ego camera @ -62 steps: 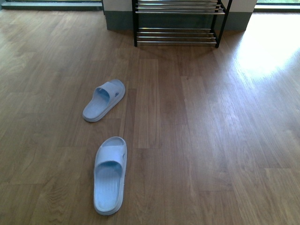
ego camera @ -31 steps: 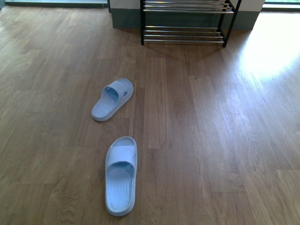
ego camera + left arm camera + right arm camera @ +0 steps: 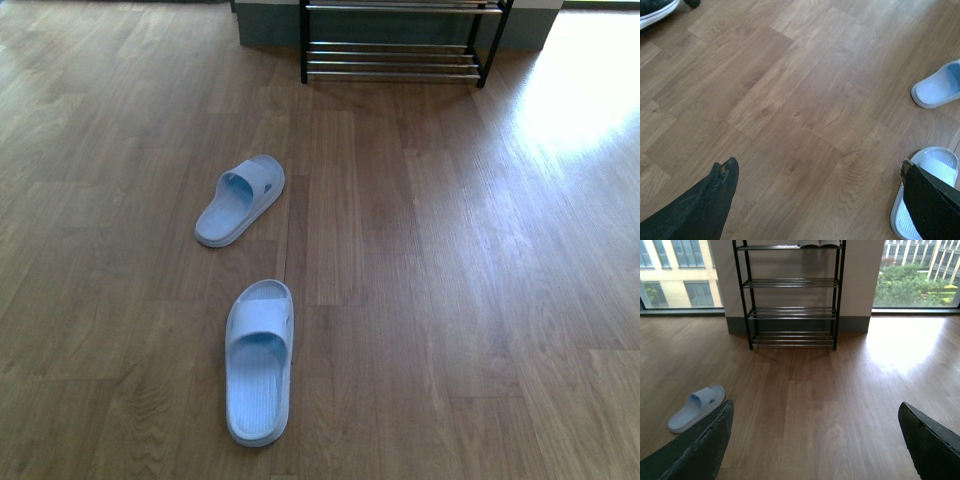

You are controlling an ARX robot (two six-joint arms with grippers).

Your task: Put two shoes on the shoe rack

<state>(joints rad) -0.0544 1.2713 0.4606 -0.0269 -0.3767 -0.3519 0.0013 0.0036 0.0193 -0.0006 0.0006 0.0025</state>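
Nothing has been placed yet. Two pale blue slippers are counted, both lying on the wooden floor (image 3: 470,300) in front of the one shoe rack (image 3: 395,60). The first slipper (image 3: 240,200) is well apart from the rack, and the second slipper (image 3: 260,362) lies farther from it. The left gripper (image 3: 817,165) and the right gripper (image 3: 815,407) are spread wide with nothing held. Both pick-ups and both placements are judged to be left.

Left gripper (image 3: 817,161): matte black fingers (image 3: 705,205), tips perhaps scuffed brown.
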